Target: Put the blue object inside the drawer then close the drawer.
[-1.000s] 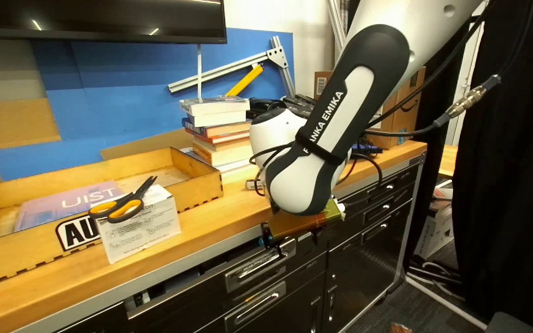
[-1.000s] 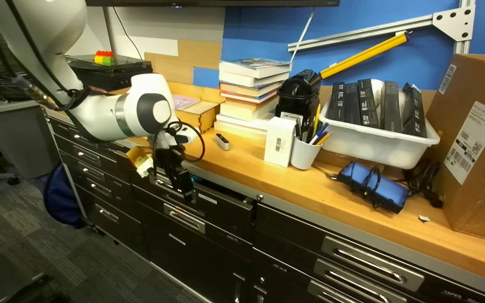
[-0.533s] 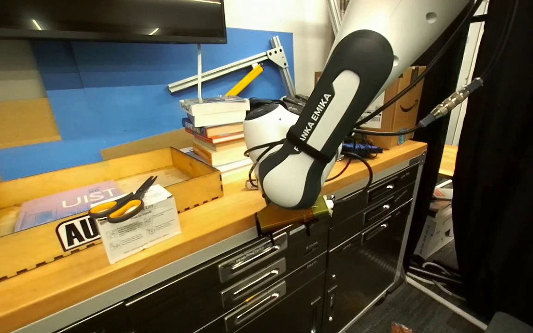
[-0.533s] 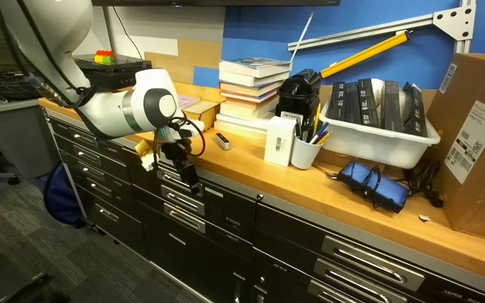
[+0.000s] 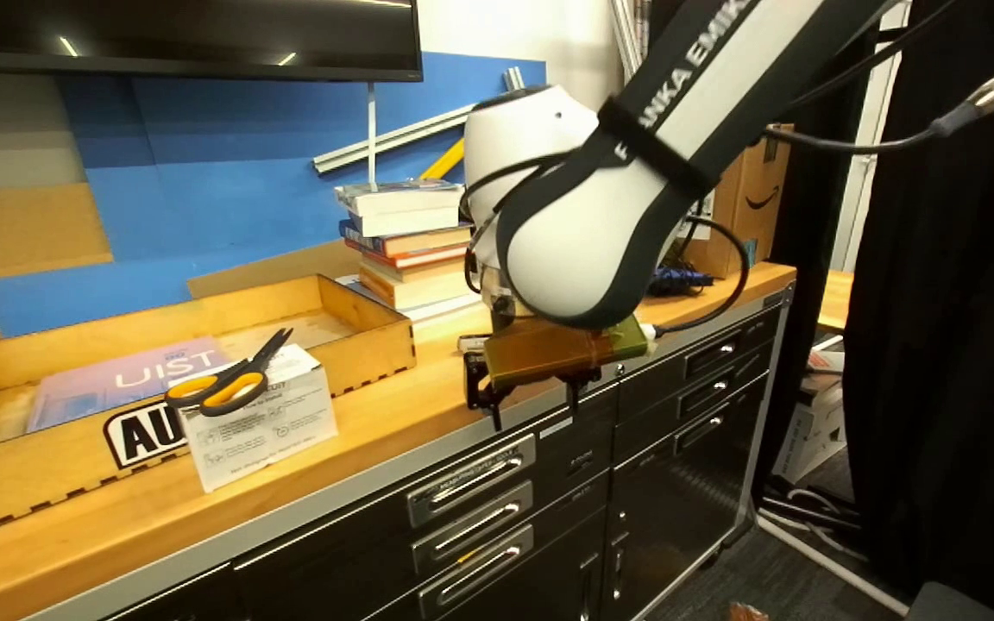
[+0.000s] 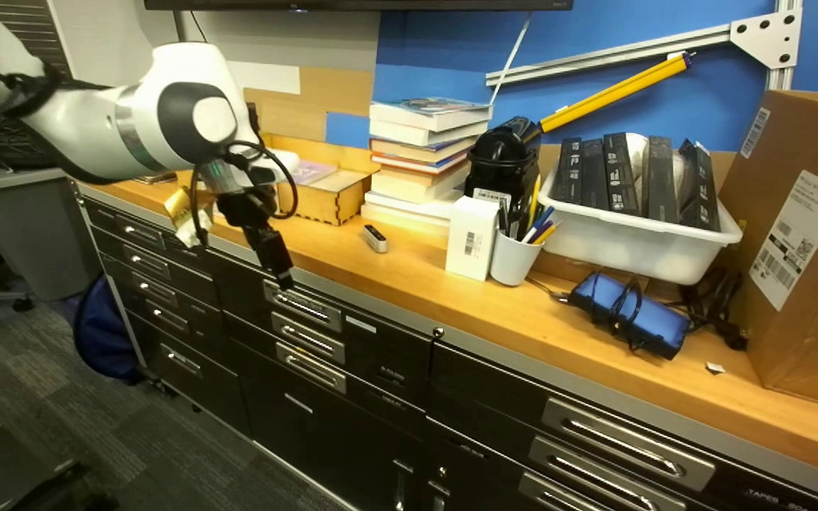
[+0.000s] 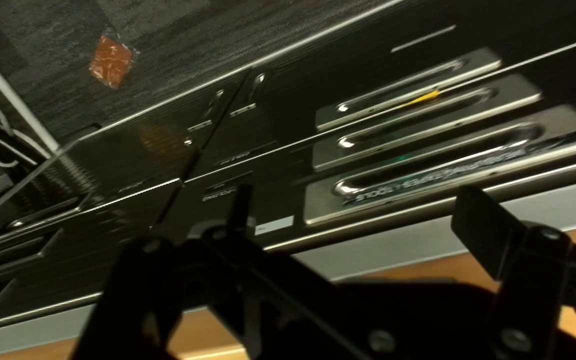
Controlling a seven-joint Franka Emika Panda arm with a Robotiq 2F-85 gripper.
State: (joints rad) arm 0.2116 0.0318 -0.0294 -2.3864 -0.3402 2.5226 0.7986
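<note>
The top drawer (image 5: 579,444) is shut, its front flush with the cabinet; it also shows shut in an exterior view (image 6: 388,348). Its handle plate (image 7: 320,202) with a label strip shows in the wrist view. My gripper (image 5: 537,417) is apart from the drawer, a little above its handle and by the bench edge; it also shows in an exterior view (image 6: 284,282). In the wrist view the two black fingers (image 7: 354,212) stand wide apart with nothing between them. A blue object shows on the bench in an exterior view; the inside of the drawer is hidden.
A wooden tray (image 5: 368,349), a white box with scissors (image 5: 264,423) and stacked books (image 5: 415,250) stand on the bench (image 6: 409,266). A white box (image 6: 471,238), a pen cup (image 6: 514,259), a white bin (image 6: 636,241) and a cardboard box (image 6: 799,248) stand further along.
A second ago the top drawer was partly open with the gripper at its front; half a second ago it was shut. The arm has since risen and drawn away from the handle.
</note>
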